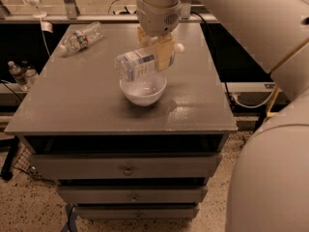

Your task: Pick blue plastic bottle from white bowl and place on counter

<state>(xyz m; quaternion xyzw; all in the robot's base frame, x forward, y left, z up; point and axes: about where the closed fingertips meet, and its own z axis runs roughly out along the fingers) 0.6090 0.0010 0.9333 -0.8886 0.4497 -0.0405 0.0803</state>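
Note:
The blue plastic bottle (139, 62) with its pale blue-and-white label hangs on its side just above the white bowl (143, 92), white cap pointing right. My gripper (157, 51) comes down from above and is shut on the bottle near its cap end, its tan fingers (164, 53) on either side. The bottle is clear of the bowl's rim. The bowl sits in the middle of the grey counter (72, 100) and looks empty.
A slimmer clear bottle (81, 36) with a small red-blue label lies on the counter's far left corner. Drawers with round knobs (127, 170) are below. Small bottles (18, 74) stand on a low shelf to the left. My large white arm (270, 129) fills the right side.

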